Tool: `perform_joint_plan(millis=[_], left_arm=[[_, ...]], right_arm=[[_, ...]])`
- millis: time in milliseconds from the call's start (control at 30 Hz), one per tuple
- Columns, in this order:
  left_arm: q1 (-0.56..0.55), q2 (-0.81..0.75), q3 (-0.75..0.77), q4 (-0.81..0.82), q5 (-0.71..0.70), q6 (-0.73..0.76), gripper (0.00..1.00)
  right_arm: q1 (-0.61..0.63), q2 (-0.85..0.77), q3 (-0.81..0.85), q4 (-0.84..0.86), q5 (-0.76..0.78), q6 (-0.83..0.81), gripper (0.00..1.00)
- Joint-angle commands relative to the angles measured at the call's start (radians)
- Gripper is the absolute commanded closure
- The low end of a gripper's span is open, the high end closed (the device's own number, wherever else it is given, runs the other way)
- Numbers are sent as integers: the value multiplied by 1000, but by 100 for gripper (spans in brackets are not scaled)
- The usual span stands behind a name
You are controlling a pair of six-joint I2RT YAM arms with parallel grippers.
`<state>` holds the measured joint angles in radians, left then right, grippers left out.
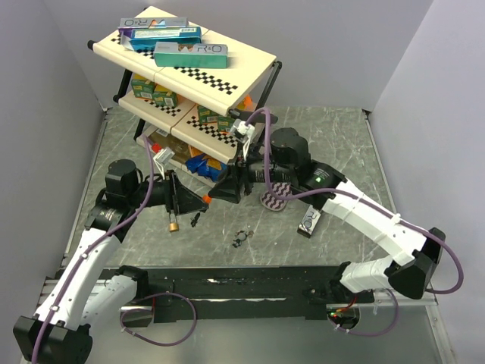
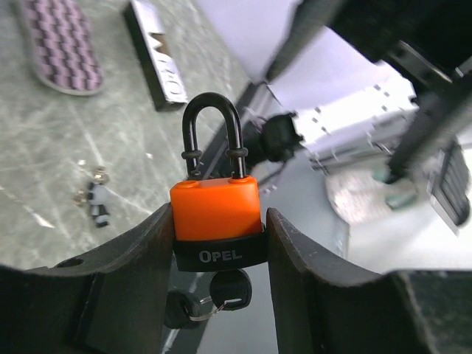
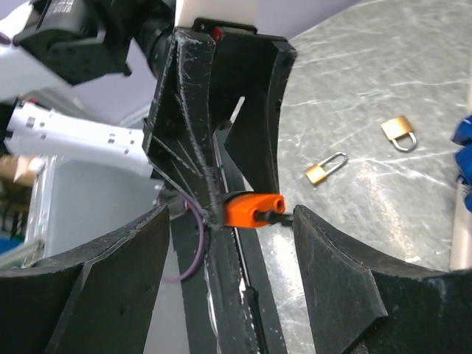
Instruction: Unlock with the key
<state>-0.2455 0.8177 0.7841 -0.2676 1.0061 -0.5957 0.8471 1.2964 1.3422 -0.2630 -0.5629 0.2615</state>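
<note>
Left gripper (image 1: pixel 184 202): clamped on body of orange padlock (image 2: pixel 215 210), held aloft between both arms, shackle closed. Likely rigid, dense, smooth-cased; apt to slip under twist. Key (image 2: pixel 230 289): apparently seated in underside, small, thin; best pinched flat on bow. Right gripper (image 3: pixel 230 221): fingers wide apart, holding nothing, facing padlock

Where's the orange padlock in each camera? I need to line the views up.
Top external: orange padlock sits just left of centre, at the left arm's tip.
Left wrist: orange padlock is mid-frame, shackle pointing up.
Right wrist: orange padlock is small, just below centre, beyond the open right fingers.
Shared landmark: the left fingers clamp it in all three views.
</note>
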Motion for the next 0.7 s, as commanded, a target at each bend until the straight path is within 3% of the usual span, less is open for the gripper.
perform_joint_plan(millis=[0,667], left_arm=[[-3,6,52,74,137,-4,99],[-5,-6,44,94,132,-19,99]], right_arm=[[-26,39,60,22,-141,-57,26],[-66,115,48,-4,-327,-22,30]])
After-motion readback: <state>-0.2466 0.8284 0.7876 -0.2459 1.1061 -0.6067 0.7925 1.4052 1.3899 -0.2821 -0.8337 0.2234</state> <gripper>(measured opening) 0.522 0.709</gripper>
